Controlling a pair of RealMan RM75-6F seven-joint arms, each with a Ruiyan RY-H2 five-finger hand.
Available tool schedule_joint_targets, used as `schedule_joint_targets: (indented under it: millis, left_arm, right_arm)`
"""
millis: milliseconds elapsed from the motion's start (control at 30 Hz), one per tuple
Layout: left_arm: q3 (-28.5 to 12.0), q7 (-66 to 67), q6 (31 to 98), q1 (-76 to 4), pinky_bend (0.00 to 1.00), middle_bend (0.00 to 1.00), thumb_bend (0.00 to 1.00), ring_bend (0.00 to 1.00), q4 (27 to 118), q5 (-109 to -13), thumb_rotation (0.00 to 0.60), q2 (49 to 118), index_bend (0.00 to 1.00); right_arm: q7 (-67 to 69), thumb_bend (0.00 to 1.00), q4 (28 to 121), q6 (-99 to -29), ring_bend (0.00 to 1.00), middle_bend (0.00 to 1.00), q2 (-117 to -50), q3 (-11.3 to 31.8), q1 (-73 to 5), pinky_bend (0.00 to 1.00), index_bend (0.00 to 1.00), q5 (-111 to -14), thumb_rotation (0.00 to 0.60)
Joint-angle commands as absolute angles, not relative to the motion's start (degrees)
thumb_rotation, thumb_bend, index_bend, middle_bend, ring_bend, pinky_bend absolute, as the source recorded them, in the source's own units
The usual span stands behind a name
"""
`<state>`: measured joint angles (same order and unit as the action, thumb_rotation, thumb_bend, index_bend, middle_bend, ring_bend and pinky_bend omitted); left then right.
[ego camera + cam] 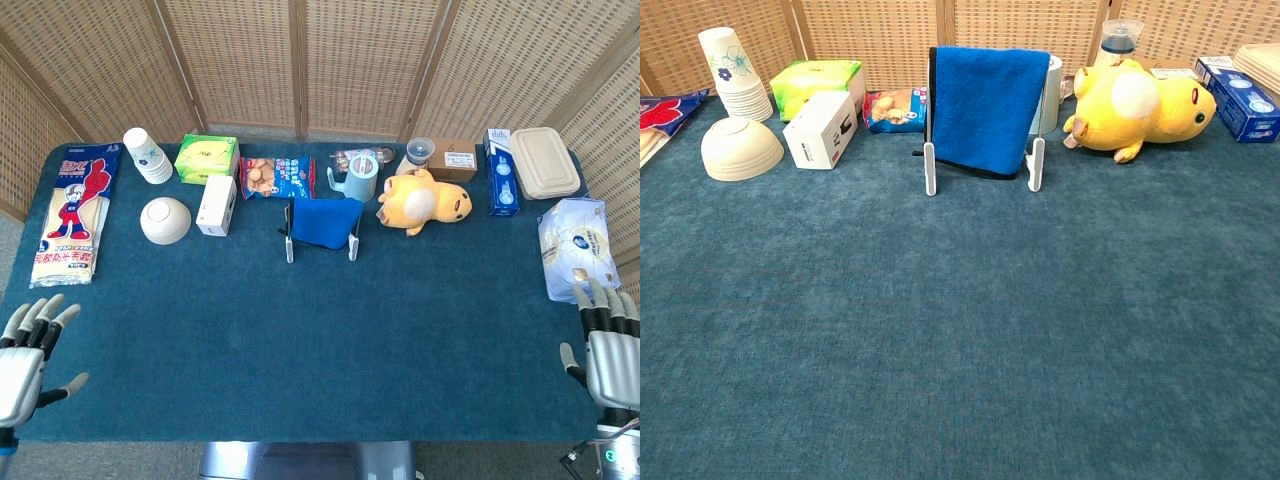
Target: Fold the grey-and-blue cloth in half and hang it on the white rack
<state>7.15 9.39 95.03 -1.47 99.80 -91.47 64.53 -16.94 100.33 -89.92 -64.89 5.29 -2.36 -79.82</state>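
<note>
The blue cloth (325,221) (986,105) hangs folded over the white rack (290,248) (930,168) at the back middle of the table. My left hand (25,358) is at the near left corner of the table, fingers spread, holding nothing. My right hand (610,345) is at the near right edge, fingers apart and empty. Both hands are far from the rack and show only in the head view.
Along the back stand paper cups (147,155), a white bowl (165,220), a white box (216,204), a green tissue box (206,157), a snack bag (277,177), a yellow plush toy (425,201) and a blue box (501,172). A printed bag (72,212) lies left; a white packet (572,248) lies right.
</note>
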Motion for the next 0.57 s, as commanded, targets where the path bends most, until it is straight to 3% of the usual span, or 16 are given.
schedule_joint_targets:
  millis: [33, 567]
  left_arm:
    - [7.65, 9.71, 96.02, 0.09, 0.0, 0.01, 0.13, 0.0, 99.25, -92.0, 0.6, 65.5, 0.15]
    - [4.84, 12.98, 94.35, 0.77, 0.0, 0.02, 0.13, 0.0, 102.24, -91.32, 0.6, 65.31, 0.16]
  right_arm:
    - [-16.83, 0.33, 100.1, -89.84, 0.0, 0.0, -65.13, 5.05, -2.22, 0.0, 0.03, -80.21, 0.6]
    - [-15.45, 0.33, 98.88, -88.12, 0.0, 0.0, -65.78, 5.48, -2.59, 0.0, 0.03, -79.65, 0.6]
